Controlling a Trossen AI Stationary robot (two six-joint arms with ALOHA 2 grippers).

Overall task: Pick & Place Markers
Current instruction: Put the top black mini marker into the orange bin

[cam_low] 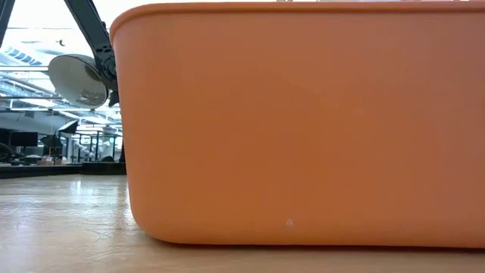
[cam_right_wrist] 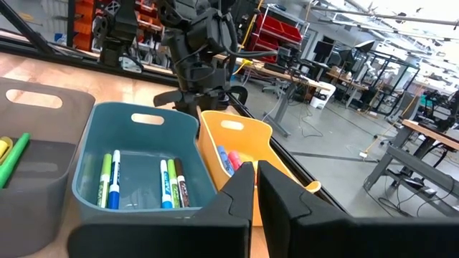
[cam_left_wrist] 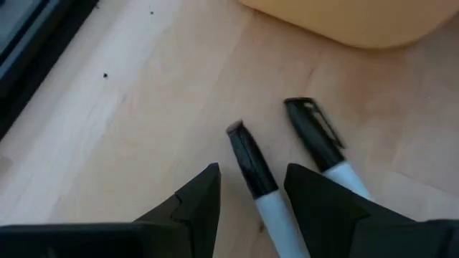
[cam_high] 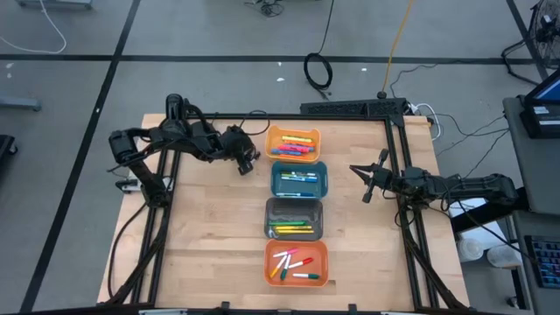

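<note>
We find the left gripper low over the desk, just beside the light orange bin, fingers apart and straddling a black-capped white marker; a second marker lies beside it. This reads as alignment for a grasp, though contact appears not yet made. The right gripper waits at the desk's right side, fingers together, holding nothing.
</note>
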